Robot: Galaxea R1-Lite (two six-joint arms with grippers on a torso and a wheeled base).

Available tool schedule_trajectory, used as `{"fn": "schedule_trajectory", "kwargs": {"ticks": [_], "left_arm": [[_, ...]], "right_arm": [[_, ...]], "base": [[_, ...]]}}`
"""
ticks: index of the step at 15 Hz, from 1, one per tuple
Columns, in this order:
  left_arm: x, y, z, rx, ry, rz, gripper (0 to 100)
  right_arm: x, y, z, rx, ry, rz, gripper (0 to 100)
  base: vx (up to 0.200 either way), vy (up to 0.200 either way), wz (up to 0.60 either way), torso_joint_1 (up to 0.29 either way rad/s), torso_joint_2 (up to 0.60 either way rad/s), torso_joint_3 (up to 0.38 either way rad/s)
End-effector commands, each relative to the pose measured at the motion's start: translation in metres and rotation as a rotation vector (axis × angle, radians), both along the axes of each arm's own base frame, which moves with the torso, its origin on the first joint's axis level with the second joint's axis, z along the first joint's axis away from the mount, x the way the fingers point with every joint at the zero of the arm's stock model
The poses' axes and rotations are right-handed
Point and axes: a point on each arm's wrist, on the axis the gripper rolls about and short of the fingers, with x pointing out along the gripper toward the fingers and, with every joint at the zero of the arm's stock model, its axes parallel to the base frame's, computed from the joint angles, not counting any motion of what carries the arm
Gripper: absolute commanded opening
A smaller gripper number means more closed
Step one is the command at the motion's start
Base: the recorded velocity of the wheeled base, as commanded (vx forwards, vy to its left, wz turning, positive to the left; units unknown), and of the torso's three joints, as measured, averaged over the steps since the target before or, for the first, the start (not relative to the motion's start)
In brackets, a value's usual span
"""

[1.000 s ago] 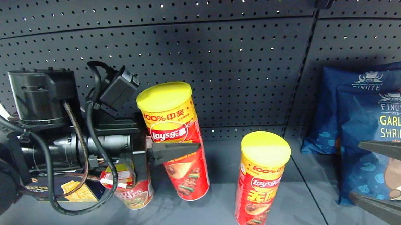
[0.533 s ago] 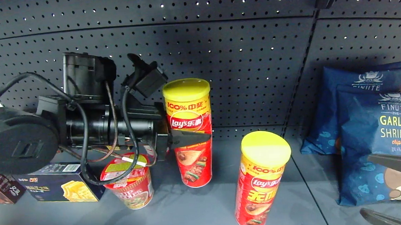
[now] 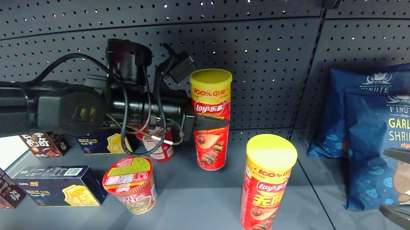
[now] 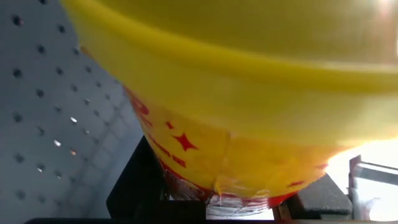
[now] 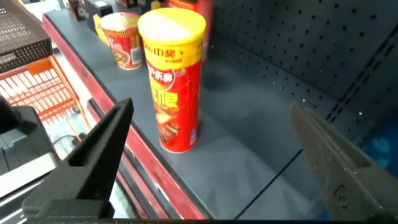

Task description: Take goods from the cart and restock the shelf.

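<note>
Dark pegboard closes the back of the grey shelf (image 3: 203, 213), and from where I stand the work is at its far middle part. The left tool (image 3: 214, 121) is clamped on the waist of a chips can (image 3: 209, 90) with a yellow lid. The can stands almost upright, close to the back wall. I cannot tell if its base already rests on the shelf or hangs just above it.

A second chips can (image 3: 268, 185) stands nearer and to the right, apart from the first. A cup of noodles (image 3: 131, 185) sits near on the left, and another cup (image 3: 159, 150) is far behind, under the arm's cables. Blue snack bags (image 3: 384, 119) lean at the right, and there the right tool (image 3: 384, 179) waits with its fingers wide apart, holding nothing.

I think the step is still the carrying of the can to its place, and next comes the setting down. To do it well, the can should come down straight until its base is flat, with a little room to the back wall. The fingers should open only when the shelf carries the weight. Then the arm should leave to the left, level, so that neither fingers nor cables brush the can or the far cup.
</note>
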Motion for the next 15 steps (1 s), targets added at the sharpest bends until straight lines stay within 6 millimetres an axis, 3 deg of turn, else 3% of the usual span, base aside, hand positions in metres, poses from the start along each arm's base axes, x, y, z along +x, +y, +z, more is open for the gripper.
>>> {"fn": "schedule_trajectory", "kwargs": {"ticks": [1, 5, 15], "left_arm": [[0.022, -0.015, -0.018, 0.026, -0.002, 0.013, 0], [0.034, -0.03, -0.025, 0.026, -0.001, -0.007, 0], [0.04, -0.048, -0.032, 0.025, 0.017, -0.004, 0]], "right_arm": [[0.002, 0.002, 0.003, 0.002, -0.004, 0.001, 100], [0.006, 0.005, 0.006, -0.001, 0.002, 0.002, 100], [0.012, 0.009, 0.004, 0.006, -0.005, 0.004, 100]], "base": [[0.0, 0.0, 0.0, 0.0, 0.0, 0.0], [0.0, 0.0, 0.0, 0.0, 0.0, 0.0], [0.0, 0.0, 0.0, 0.0, 0.0, 0.0]]}}
